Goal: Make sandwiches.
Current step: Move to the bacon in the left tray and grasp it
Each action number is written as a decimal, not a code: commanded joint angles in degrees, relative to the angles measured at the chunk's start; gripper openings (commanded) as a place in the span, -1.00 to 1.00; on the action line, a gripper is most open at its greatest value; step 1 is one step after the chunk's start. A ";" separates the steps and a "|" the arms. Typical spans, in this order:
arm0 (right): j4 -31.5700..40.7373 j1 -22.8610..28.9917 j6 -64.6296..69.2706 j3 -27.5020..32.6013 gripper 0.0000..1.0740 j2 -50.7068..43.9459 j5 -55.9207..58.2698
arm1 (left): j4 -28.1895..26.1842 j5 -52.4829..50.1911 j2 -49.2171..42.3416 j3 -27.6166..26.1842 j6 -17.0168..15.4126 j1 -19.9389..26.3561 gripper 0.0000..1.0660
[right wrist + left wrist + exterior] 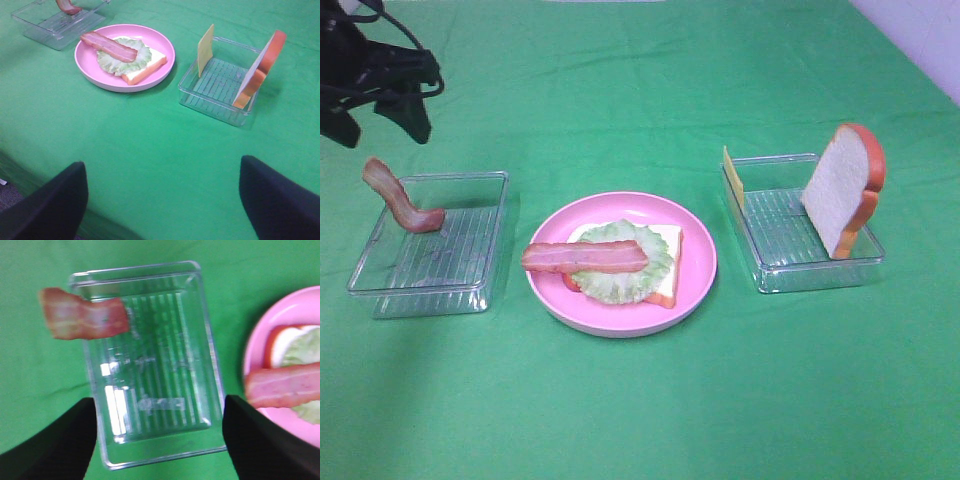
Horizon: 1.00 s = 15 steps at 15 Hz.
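Plate [698, 268]: bread [669, 240], lettuce [620, 282], bacon [585, 257]; left tray [420, 288]: second bacon [400, 200]; right tray [790, 272]: cheese [733, 177], upright bread [838, 190]; left hand [157, 440], right hand [162, 200] released

Two bacon strips [585, 257] [402, 198], two bread slices [840, 190] [669, 240], two trays [440, 268] [775, 228]

left arm [370, 80]: black, angular housing | cables [402, 30]: black, looped | left claw [158, 405]: matte black, broad | right claw [162, 162]: matte black, rounded tips

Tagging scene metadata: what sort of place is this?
Probably a lab tabletop setup, not a kitchen: green cloth as the work surface, toy bacon and lettuce on a pink plate, toy bread slice propped in a clear tray.
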 commanded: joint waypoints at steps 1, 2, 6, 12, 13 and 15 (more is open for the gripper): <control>-0.40 0.11 0.17 0.17 0.46 -0.86 -0.46 | 4.07 2.98 -0.63 -1.83 -2.58 3.50 0.28; -0.40 0.11 0.17 0.17 0.46 -0.86 -0.46 | 3.90 2.64 -0.17 -2.35 -2.58 5.56 0.28; -0.40 0.11 0.17 0.17 0.46 -0.86 -0.46 | 3.55 3.61 4.81 -5.96 -2.12 9.91 0.27; -0.40 0.11 0.17 0.17 0.46 -0.86 -0.46 | -2.75 3.27 16.16 -11.75 0.86 9.85 0.26; -0.40 0.11 0.17 0.17 0.46 -0.86 -0.46 | -2.81 3.04 17.13 -11.75 0.92 9.85 0.26; -0.40 0.11 0.17 0.17 0.46 -0.86 -0.46 | -2.86 3.04 18.74 -11.75 1.72 9.85 0.26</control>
